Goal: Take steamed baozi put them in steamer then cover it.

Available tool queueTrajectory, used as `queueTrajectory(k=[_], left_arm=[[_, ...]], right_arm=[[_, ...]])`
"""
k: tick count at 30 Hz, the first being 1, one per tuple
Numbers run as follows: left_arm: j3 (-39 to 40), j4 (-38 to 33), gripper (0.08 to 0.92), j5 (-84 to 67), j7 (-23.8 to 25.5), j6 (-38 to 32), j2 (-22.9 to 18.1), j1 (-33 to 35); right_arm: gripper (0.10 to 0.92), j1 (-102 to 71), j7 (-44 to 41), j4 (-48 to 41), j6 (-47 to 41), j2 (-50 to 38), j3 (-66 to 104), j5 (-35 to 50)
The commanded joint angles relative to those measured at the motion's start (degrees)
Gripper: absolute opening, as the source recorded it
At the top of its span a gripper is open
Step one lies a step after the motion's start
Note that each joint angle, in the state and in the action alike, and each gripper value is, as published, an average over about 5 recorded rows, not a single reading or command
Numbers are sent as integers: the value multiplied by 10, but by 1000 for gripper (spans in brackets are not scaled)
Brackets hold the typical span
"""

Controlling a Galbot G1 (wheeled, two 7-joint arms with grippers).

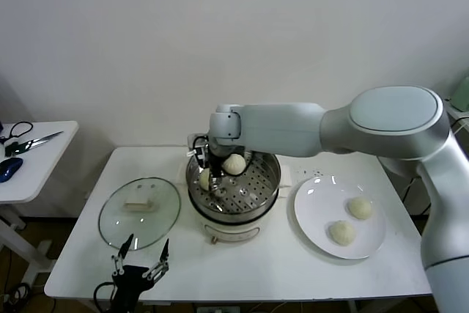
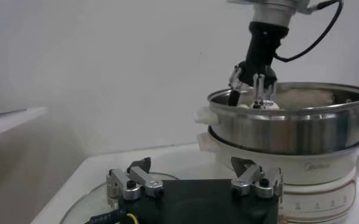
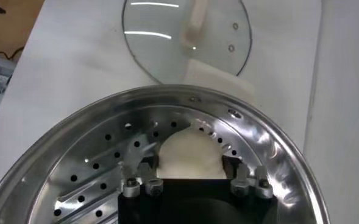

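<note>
Baozi [image 3: 188, 155] sits between the right end effector's [image 3: 188, 182] parted fingers inside the steamer [image 1: 265, 194], cover [image 1: 139, 212] alongside

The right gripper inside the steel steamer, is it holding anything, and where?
The right gripper straddles a small cream-white dough bun on the round stainless-steel steamer's perforated tray, fingers beside its sides; whether it grips cannot be told. The left gripper holds nothing.

My right arm reaches across in front of me, wrist bent down, right pincer [image 1: 211, 179] lowered with its fingers spread apart. My left pincer [image 1: 141, 258] waits low and near my body, pointing forward, fingers wide open, holding nothing.
</note>
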Motion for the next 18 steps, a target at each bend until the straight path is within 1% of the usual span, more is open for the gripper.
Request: queueTrajectory(k=[1, 5, 11, 15, 18], left_arm=[[0, 1, 823, 1, 0, 0, 0, -1], [0, -4, 823, 1, 0, 0, 2, 2], [0, -11, 823, 1, 1, 3, 4, 2], [3, -13, 823, 2, 2, 6, 3, 1], [5, -14, 823, 3, 3, 8, 3, -1]], right_arm=[[811, 35, -21, 18, 20, -19, -3, -3], [822, 115, -71, 75, 53, -89, -33, 11], [823, 237, -143, 178, 90, -276, -118, 4], [823, 268, -151, 238, 99, -396, -178, -59], [823, 245, -139, 265, 102, -471, -194, -119]])
